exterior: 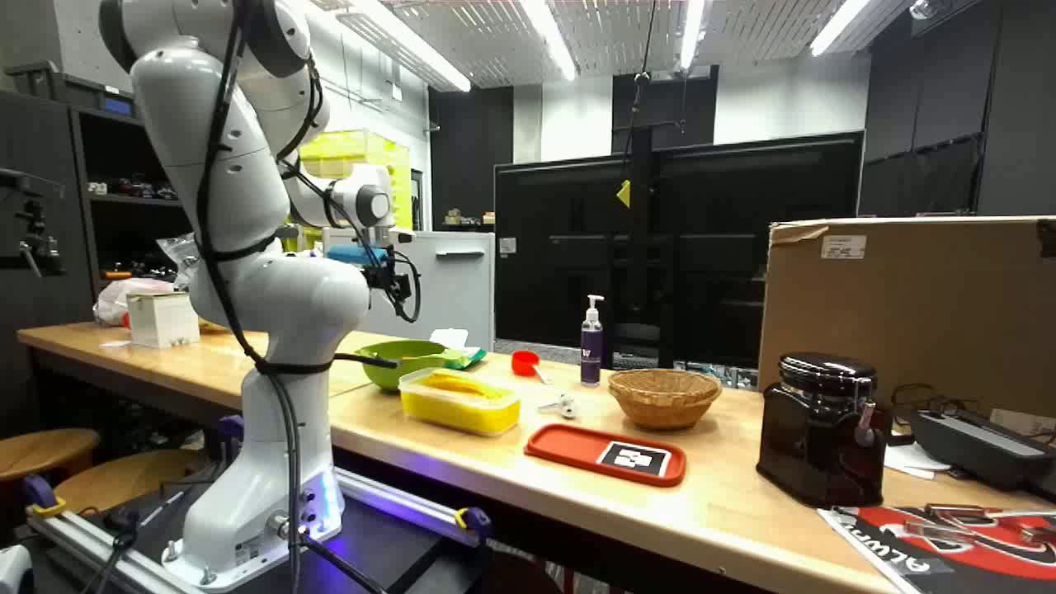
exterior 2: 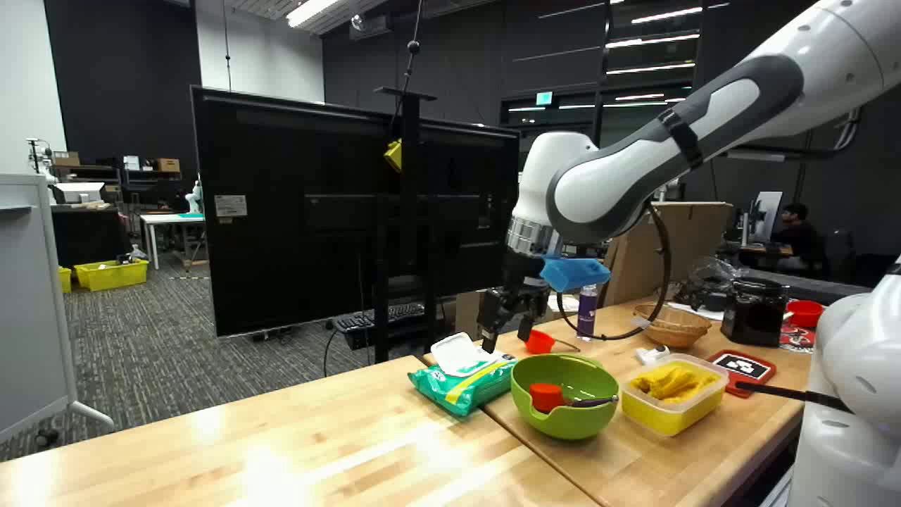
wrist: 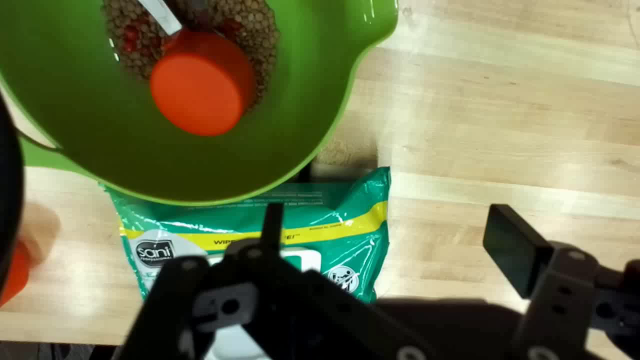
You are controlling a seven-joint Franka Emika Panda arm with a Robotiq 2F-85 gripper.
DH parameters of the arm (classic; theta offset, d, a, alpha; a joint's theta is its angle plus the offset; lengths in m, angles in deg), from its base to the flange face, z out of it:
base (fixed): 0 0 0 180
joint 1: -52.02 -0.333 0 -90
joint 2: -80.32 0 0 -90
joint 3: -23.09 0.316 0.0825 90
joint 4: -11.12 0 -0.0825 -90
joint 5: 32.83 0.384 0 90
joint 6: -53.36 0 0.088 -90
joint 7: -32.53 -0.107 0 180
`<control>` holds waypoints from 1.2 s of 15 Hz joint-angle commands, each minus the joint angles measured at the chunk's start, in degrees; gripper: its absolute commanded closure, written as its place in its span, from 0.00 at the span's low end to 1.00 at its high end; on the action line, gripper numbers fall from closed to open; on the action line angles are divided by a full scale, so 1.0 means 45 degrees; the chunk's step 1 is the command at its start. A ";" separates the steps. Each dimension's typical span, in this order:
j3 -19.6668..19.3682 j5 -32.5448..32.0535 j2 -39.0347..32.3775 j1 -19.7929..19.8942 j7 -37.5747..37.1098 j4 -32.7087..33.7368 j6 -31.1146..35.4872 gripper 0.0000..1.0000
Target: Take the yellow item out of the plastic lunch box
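The plastic lunch box (exterior 2: pixel 665 422) is a pale, see-through rectangular container on the table, open at the top, in both exterior views (exterior: pixel 462 419). The yellow item (exterior 2: pixel 672 382) lies in it, crumpled and cloth-like. Its top also shows above the rim in an exterior view (exterior: pixel 462 383). My gripper (exterior 2: pixel 507 334) is open and empty. It hangs above the green wipes pack, beyond the green bowl and well away from the lunch box. In the wrist view the gripper's fingers (wrist: pixel 387 235) are wide apart. The lunch box and yellow item are out of the wrist view.
The green bowl (wrist: pixel 280 155) holds a red scoop (wrist: pixel 197 92) and lentil-like pieces, between gripper and lunch box. The wipes pack (exterior 2: pixel 457 387) lies with its white lid up. A red tray (exterior: pixel 569 450), wicker basket (exterior: pixel 664 400), pump bottle (exterior: pixel 591 351) and red cup (exterior: pixel 524 363) stand nearby.
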 commanded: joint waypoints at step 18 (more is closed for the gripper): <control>-0.1134 -0.2074 0.2787 0.1540 -0.0295 -0.1173 -0.3945 0.00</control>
